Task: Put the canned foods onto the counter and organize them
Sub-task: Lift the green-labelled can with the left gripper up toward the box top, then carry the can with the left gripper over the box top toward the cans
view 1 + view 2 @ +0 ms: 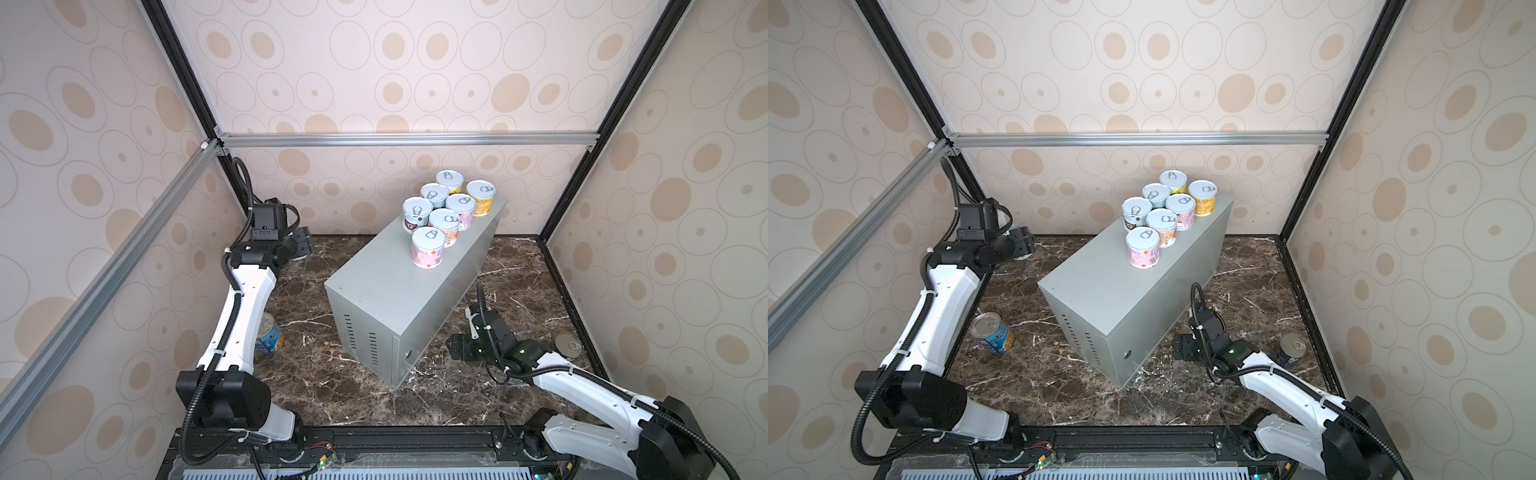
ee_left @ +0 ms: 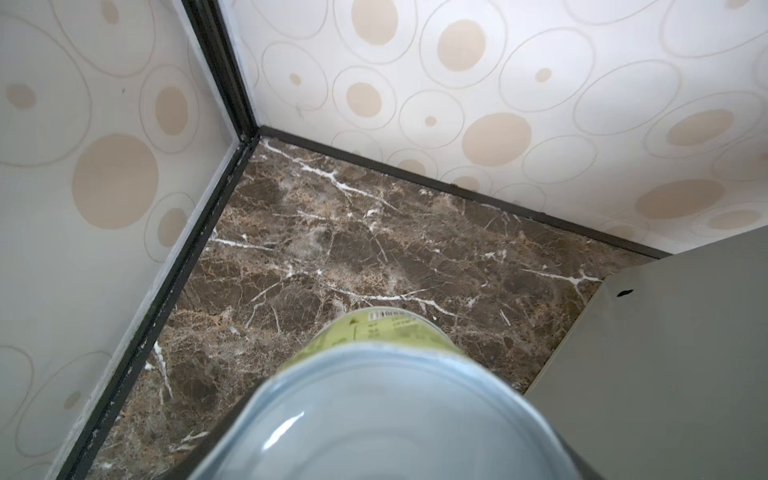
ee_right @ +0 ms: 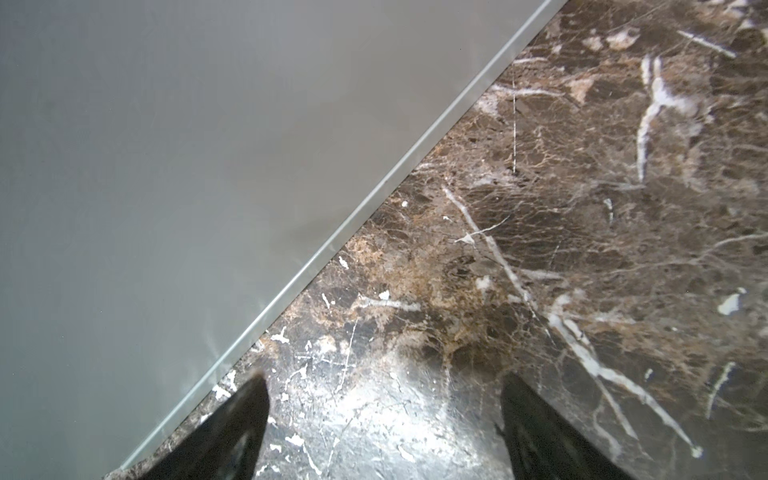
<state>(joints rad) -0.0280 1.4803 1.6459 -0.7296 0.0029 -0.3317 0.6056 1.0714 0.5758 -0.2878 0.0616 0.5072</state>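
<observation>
Both top views: seven short pastel pull-tab cans [image 1: 444,222] on the far end of the grey sheet-metal counter [image 1: 374,282], ahead of either tool — three to go. Tall blue can [image 1: 994,334] upright well behind the left gripper [image 1: 302,249]; dark navy can [image 1: 1292,348] upright behind the right gripper [image 1: 457,347]. Left wrist view: green-labelled can [image 2: 374,332] clamped in the left gripper, pale end toward the lens, long axis pointing down at brown veined marble [image 2: 332,249]. Right wrist view: fingers [image 3: 241,424] spread wide, empty, just beside the counter's wall.

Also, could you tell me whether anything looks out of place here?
Nothing looks spilled or damaged. Two cans sit off the counter on the marble: the blue can beside the left arm and the dark can by the right arm. The left hand holds a green-labelled can.
</observation>
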